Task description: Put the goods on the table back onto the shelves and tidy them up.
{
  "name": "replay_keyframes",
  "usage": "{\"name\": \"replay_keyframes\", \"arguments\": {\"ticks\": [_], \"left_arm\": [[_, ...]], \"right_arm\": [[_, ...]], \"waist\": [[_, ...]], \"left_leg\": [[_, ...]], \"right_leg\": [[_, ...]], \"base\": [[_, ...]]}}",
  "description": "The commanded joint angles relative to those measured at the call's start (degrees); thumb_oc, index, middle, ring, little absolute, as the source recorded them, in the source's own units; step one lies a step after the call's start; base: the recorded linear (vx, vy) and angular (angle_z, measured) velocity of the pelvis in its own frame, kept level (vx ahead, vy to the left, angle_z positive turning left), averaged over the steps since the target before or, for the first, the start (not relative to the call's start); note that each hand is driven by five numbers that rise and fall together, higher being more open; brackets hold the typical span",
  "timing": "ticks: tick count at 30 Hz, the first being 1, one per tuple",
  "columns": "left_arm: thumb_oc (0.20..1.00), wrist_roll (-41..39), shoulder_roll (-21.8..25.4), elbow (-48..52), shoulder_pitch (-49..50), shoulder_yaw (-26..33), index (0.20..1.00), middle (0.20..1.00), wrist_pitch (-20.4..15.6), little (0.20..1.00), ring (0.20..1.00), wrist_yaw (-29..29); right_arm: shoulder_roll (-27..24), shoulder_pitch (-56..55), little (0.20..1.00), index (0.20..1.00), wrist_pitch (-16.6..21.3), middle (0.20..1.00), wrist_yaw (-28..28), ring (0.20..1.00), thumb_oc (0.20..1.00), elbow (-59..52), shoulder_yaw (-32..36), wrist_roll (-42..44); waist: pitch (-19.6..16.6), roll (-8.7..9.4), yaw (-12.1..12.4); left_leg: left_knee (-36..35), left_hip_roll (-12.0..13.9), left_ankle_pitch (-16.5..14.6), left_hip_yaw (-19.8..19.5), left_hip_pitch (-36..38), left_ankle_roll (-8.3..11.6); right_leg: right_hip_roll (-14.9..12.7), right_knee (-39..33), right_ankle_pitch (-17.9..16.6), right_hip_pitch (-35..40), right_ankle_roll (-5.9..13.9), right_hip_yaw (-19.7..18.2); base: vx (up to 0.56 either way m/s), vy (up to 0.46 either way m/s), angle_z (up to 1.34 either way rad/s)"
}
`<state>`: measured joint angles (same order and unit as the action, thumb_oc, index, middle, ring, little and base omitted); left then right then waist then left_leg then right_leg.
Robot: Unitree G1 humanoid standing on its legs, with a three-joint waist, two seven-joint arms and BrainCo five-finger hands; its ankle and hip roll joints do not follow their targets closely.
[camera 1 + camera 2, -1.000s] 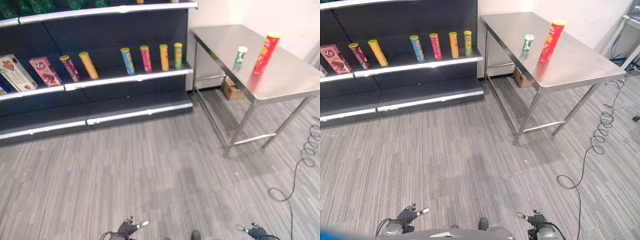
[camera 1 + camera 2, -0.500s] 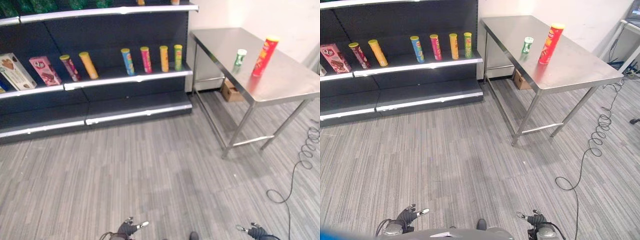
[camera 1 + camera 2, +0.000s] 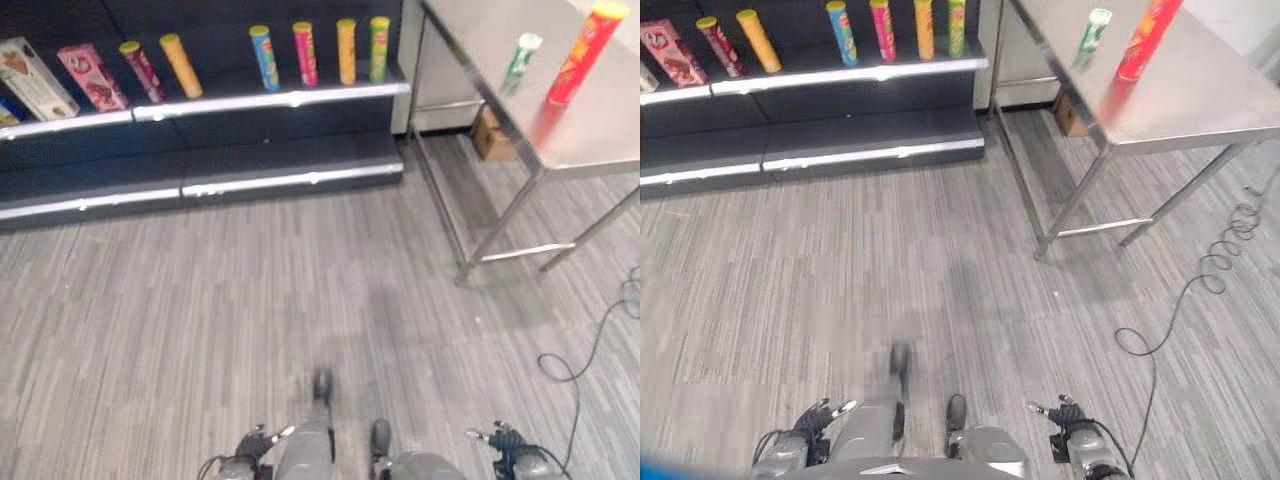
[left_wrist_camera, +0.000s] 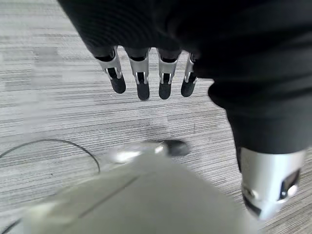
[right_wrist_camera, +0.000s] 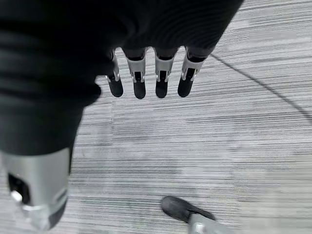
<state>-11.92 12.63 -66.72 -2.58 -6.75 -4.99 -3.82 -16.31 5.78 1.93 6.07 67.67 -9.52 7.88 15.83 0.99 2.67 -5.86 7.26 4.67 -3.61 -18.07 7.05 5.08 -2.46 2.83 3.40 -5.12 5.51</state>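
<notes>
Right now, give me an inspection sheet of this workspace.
Surface: steel table, bare apart from two goods.
Job's things: red tube and small green can upright on the table, apart; dark shelves hold six upright tubes and two boxes.
Clutter: cardboard box on the floor under the table.
Hands: left hand and right hand relaxed, holding nothing, low over the floor.
Cables: black coiled cable on the floor to the right of the table.
Surroundings: grey striped carpet.
</notes>
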Motion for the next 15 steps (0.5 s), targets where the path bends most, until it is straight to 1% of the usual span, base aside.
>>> {"name": "replay_keyframes", "arguments": {"ticks": [1,2,3,4,6,7,9,10,12,13,14,15], "left_arm": [[1.000,0.01,1.78,0.00,2.41,-0.16,1.000,1.000,-1.41,1.000,1.000,-0.54],[1.000,0.01,1.78,0.00,2.41,-0.16,1.000,1.000,-1.41,1.000,1.000,-0.54],[1.000,-0.20,2.63,0.20,2.08,0.37,1.000,1.000,-1.49,1.000,1.000,-0.74],[1.000,-0.27,2.93,0.59,1.95,0.43,1.000,1.000,-1.51,1.000,1.000,-0.71],[1.000,-0.27,2.95,0.60,1.96,0.43,1.000,1.000,-1.50,1.000,1.000,-0.71],[1.000,-1.15,3.52,1.70,1.35,0.46,1.000,1.000,-1.74,1.000,1.000,-0.92],[1.000,-1.15,3.50,1.70,1.34,0.46,1.000,1.000,-1.74,1.000,1.000,-0.92],[1.000,-1.23,4.52,2.32,0.40,0.55,1.000,1.000,-1.46,1.000,1.000,-0.90],[1.000,-1.23,4.52,2.32,0.40,0.56,1.000,1.000,-1.46,1.000,1.000,-0.90],[1.000,-0.93,5.17,2.12,-0.28,0.28,1.000,1.000,-1.27,1.000,1.000,-1.32],[1.000,-0.79,5.26,1.77,-0.29,0.24,1.000,1.000,-1.15,1.000,1.000,-1.25],[1.000,-0.44,5.21,1.35,-0.21,0.10,1.000,1.000,-1.01,1.000,1.000,-1.07]], "right_arm": [[-1.97,-3.53,1.000,1.000,0.78,1.000,0.70,1.000,1.000,-3.62,0.20,0.32],[-1.97,-3.53,1.000,1.000,0.78,1.000,0.71,1.000,1.000,-3.62,0.20,0.32],[-1.49,-2.89,1.000,1.000,0.82,1.000,0.30,1.000,1.000,-3.84,-0.54,-0.55],[-1.36,-2.82,1.000,1.000,0.63,1.000,0.17,1.000,1.000,-4.18,-0.67,-0.86],[-1.34,-2.83,1.000,1.000,0.62,1.000,0.17,1.000,1.000,-4.18,-0.67,-0.87],[-1.12,-2.35,1.000,1.000,0.75,1.000,0.21,1.000,1.000,-4.46,-0.35,-0.45],[-1.14,-2.35,1.000,1.000,0.75,1.000,0.21,1.000,1.000,-4.46,-0.35,-0.45],[-0.97,-1.94,1.000,1.000,0.82,1.000,0.21,1.000,1.000,-5.39,0.48,0.26],[-0.97,-1.94,1.000,1.000,0.81,1.000,0.21,1.000,1.000,-5.40,0.48,0.26],[-1.00,-1.87,1.000,1.000,0.84,1.000,0.44,1.000,1.000,-6.46,0.61,0.35],[-0.85,-1.80,1.000,1.000,0.81,1.000,0.47,1.000,1.000,-6.79,0.62,0.31],[-0.79,-2.02,1.000,1.000,0.75,1.000,0.47,1.000,1.000,-6.60,0.53,0.20]], "waist": [[-5.22,1.59,-0.14],[-5.22,1.60,-0.13],[-6.75,2.60,0.12],[-7.28,2.98,0.23],[-7.30,3.05,0.28],[-8.20,3.85,0.07],[-8.32,3.74,0.11],[-7.68,3.04,-0.54],[-7.67,3.08,-0.51],[-5.94,1.95,-1.65],[-5.43,1.18,-1.99],[-5.01,0.36,-2.52]], "left_leg": [[4.09,-3.15,5.68,2.11,0.76,-0.75],[4.09,-3.15,5.68,2.12,0.76,-0.75],[6.87,-3.85,3.72,4.23,1.16,-2.27],[7.06,-4.41,2.81,4.92,1.59,-2.97],[7.07,-4.46,2.78,5.00,1.60,-2.99],[6.57,-6.92,0.47,6.49,3.86,-5.04],[6.60,-6.78,0.50,6.48,3.69,-5.02],[5.76,-8.55,-2.38,7.39,7.51,-7.45],[5.75,-8.58,-2.39,7.43,7.52,-7.46],[4.96,-9.31,-3.98,7.55,11.14,-9.08],[4.46,-8.95,-4.57,7.65,12.64,-9.47],[4.04,-8.73,-5.26,7.63,14.36,-9.73]], "right_leg": [[-6.89,0.01,12.03,13.60,9.65,-5.61],[-6.90,0.01,12.04,13.60,9.65,-5.62],[-10.16,3.31,10.46,11.91,11.89,-6.34],[-11.26,4.89,8.99,11.21,12.75,-6.35],[-11.33,4.89,9.02,11.20,12.78,-6.38],[-13.64,10.82,2.15,8.70,15.07,-6.55],[-13.51,10.79,2.05,8.53,15.05,-6.61],[-14.95,24.19,-6.61,2.80,16.17,-5.43],[-14.99,24.31,-6.54,2.73,16.18,-5.48],[-16.54,32.06,-11.25,-0.84,15.36,-2.94],[-16.80,35.30,-11.57,-2.92,15.08,-2.18],[-16.78,36.62,-10.67,-5.01,14.28,-1.26]], "base": [[0.58,0.315,-1.20],[0.65,0.411,-1.03],[0.49,0.323,-0.55],[0.50,0.324,-0.63],[0.22,0.148,-0.79],[0.29,0.208,-0.51],[0.27,0.227,-0.08],[0.25,0.247,0.09],[0.19,0.216,0.03],[0.22,0.266,0.13],[0.31,0.344,0.22],[0.29,0.208,0.11]]}}
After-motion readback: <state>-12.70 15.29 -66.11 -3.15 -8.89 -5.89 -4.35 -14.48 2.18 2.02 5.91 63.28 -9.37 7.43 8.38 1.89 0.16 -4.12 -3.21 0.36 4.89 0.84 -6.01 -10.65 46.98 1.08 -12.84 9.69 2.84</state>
